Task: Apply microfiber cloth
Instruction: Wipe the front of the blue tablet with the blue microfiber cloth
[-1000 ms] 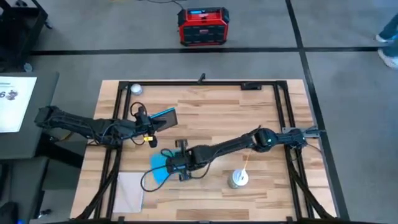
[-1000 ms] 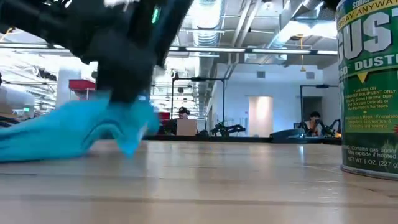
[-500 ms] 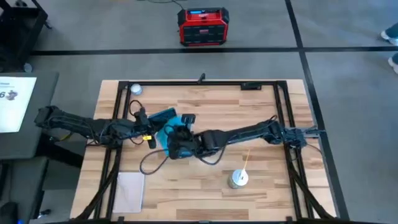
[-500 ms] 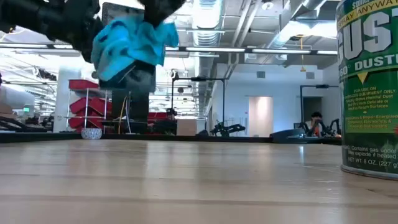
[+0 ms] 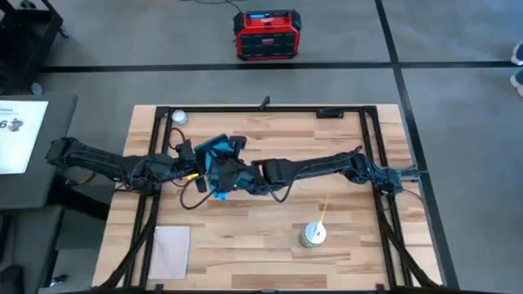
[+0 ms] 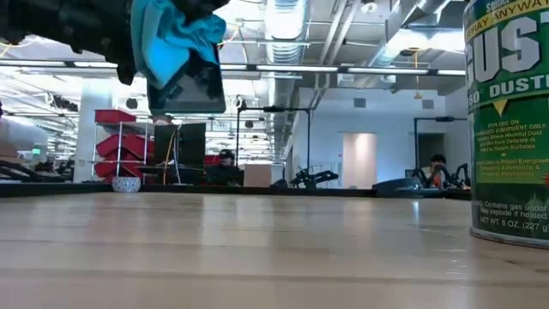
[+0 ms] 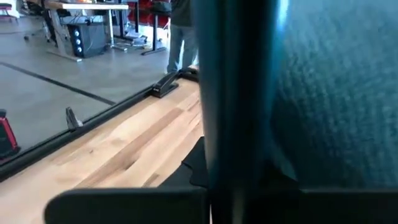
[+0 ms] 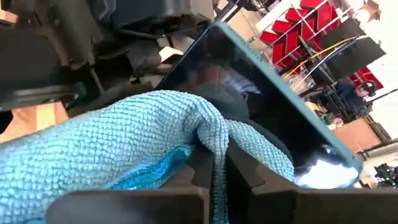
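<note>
Arms: both reach to the table's middle and meet, lifted off the wood | cloth: soft bumpy blue microfiber cloth (image 8: 124,149) bunched against the shiny dark flat tablet (image 8: 273,118) | claws: right gripper (image 5: 222,175) pinches the cloth; left gripper (image 5: 198,159) clamps the tablet's edge.

The setting is showing as a large open-plan robotics lab or workshop. A wooden table (image 5: 270,237) in a black metal frame (image 5: 372,139) is standing on a grey concrete floor (image 5: 458,122) marked with dark lines. Exposed ceiling ducts (image 6: 287,21) are running overhead. Red shelving racks (image 6: 120,142) and people seated at workstations (image 6: 433,172) are filling the background.
</note>
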Available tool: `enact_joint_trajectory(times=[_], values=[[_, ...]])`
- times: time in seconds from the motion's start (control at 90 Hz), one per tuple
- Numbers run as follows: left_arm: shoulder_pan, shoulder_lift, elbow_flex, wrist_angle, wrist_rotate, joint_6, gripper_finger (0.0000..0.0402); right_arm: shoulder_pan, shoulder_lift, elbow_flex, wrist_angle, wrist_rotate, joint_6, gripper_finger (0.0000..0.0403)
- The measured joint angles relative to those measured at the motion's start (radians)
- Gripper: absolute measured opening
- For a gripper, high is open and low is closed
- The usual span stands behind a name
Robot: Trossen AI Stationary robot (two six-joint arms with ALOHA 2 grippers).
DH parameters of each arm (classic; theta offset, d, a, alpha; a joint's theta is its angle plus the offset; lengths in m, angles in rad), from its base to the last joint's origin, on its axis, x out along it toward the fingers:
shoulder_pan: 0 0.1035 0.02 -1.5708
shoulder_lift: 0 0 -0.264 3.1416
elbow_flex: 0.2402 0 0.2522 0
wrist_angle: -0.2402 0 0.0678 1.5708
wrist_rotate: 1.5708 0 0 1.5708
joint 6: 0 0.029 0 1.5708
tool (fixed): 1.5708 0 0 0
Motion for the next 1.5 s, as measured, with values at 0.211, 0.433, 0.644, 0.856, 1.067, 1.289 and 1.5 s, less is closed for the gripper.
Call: enact_joint_trajectory(times=[0.211, 0.433, 0.644, 0.856, 1.067, 1.289, 1.5], values=[[-0.001, 0.01, 0.0, 0.003, 0.009, -0.001, 0.0, -0.006, -0.003, 0.023, 0.077, 0.002, -0.057, 0.0], [-0.002, -0.006, -0.004, -0.011, -0.004, 0.022, 0.0, -0.007, -0.004, 0.023, -0.141, 0.012, 0.128, 0.0], [-0.002, -0.006, -0.004, -0.006, -0.022, 0.038, 0.0, -0.005, -0.001, 0.002, -0.224, 0.008, 0.223, 0.0], [-0.002, 0.013, 0.0, 0.016, -0.053, 0.009, 0.0, -0.022, 0.004, 0.022, -0.06, -0.012, 0.06, 0.0], [-0.004, -0.024, 0.001, 0.003, -0.046, 0.034, 0.0, -0.038, -0.091, 0.018, -0.235, 0.011, 0.119, 0.0], [-0.011, -0.092, 0.001, 0.07, 0.048, 0.104, 0.0, -0.022, -0.128, -0.031, -0.46, 0.055, 0.329, 0.0], [-0.003, -0.088, 0.002, 0.116, 0.005, 0.133, 0.0, 0.051, -0.127, -0.18, -0.329, 0.073, 0.415, 0.0]])
